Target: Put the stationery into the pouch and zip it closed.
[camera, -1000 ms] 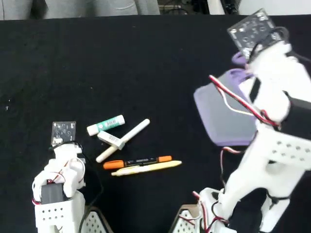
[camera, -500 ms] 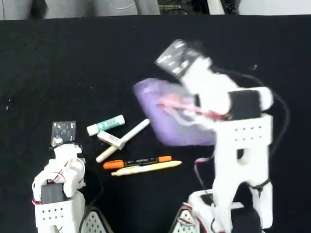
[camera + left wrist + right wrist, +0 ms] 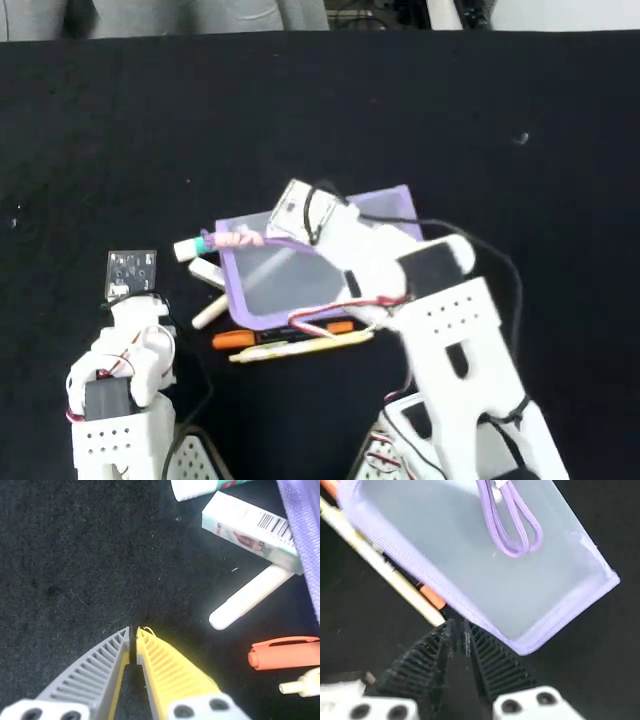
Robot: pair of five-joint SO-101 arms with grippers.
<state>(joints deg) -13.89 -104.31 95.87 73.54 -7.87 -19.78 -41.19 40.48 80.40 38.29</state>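
The translucent purple mesh pouch (image 3: pixel 290 280) lies at the centre of the high view on the black tabletop (image 3: pixel 120 130), draped over part of the stationery. It covers one end of the green-and-white glue stick (image 3: pixel 190 247) and of the white marker (image 3: pixel 250 597). Its lower edge overlaps the orange pen (image 3: pixel 232 339), just above the yellow pen (image 3: pixel 300 347). The white boxed eraser (image 3: pixel 250 530) sits against its left border.

The right gripper (image 3: pixel 457 626) has its black fingers pinched together on the pouch's hem. The left gripper (image 3: pixel 134 632), at lower left, has its fingers closed on nothing, near the marker.

The step in hand looks like placing the pouch. It would sit better beside the items than on them, with its mouth toward the pens, so the left arm can lift each piece freely. Whether the zip is open cannot be told.
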